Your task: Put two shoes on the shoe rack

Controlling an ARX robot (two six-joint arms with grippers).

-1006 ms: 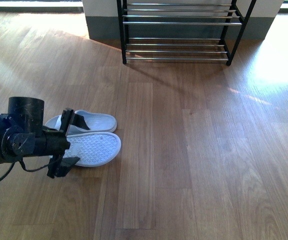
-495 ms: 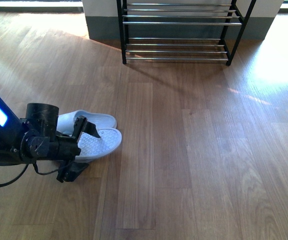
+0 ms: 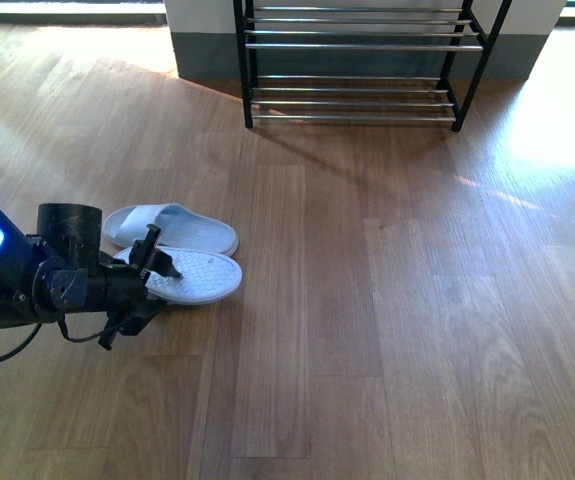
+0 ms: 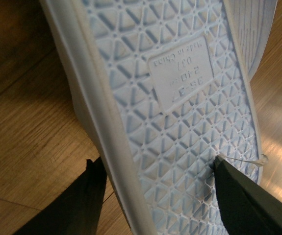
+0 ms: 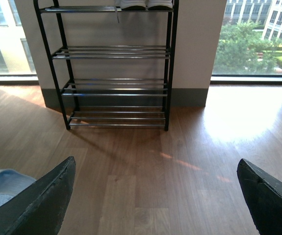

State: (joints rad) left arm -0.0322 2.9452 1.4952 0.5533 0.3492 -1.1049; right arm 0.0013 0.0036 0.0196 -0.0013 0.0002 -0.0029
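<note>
The rack (image 3: 355,62) stood well apart across the floor (image 3: 387,300). Two shoes (image 5: 145,4) sat on its top tier. The left gripper (image 3: 145,285), spread, straddled an overturned sandal (image 3: 195,276): the right item was about to be taken. The right gripper (image 5: 155,196) stayed spread, empty.

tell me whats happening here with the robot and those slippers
The left gripper is down at floor level with its open jaws around the edge of a pale blue slide sandal that lies sole-up; the left wrist view shows the patterned sole between the fingers. A second sandal lies right beside it. The shoe rack stands against the wall further ahead. The right gripper is open and holds nothing, facing the rack.
</note>
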